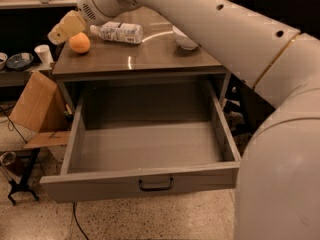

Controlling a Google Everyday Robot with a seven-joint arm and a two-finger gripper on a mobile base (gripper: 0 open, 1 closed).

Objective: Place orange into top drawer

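Orange (79,42) is sitting at the worktop's (150,59) left end, not yet lifted. We are seeing our claw (60,32) hovering just beside it, upper left, and cannot tell whether it is apart or together. Rightward we are counting one orange, one bottle (117,32), one bowl (186,40). One drawer (90,186) is standing open and empty below, waiting.

The room is dim, with warm light from above. A bright streak of glare shines on the tabletop (150,59). Dark shadow fills the back of the top drawer (150,144). The gripper (64,29), just beside the orange (79,42) near the table's left edge, looks pale yellow. The white arm (240,39) is brightest.
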